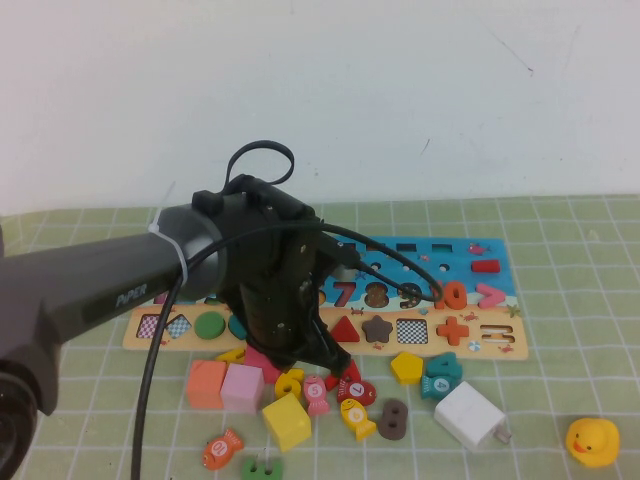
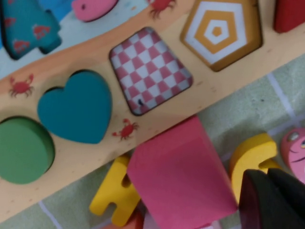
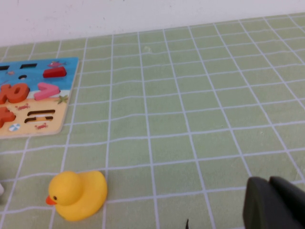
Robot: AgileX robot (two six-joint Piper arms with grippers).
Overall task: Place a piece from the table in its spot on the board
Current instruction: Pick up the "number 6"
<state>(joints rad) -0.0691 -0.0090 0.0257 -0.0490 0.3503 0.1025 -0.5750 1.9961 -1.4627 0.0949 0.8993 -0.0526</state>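
- The left claw hangs low over the pile of loose toys, just in front of the board's near edge. Its two black tips are pressed together, with nothing between them.
- The right claw is far off to the right, over bare green table near the yellow duck. Its tips are also pressed together and hold nothing.
- There is lots of free room on the right side of the table, past the board's end.
- Around the piece it is crowded. This yellow 6 lies flat on the cloth, close in front of the board, just beside the left claw's tips.
- A red block is just behind it, a pink cube sits on its left, a yellow cube is in front, and a pink fish is on its right.
- In the left wrist view only a curved bit of the 6 shows; the claw hides the rest.
- I cannot tell which way the 6 points.
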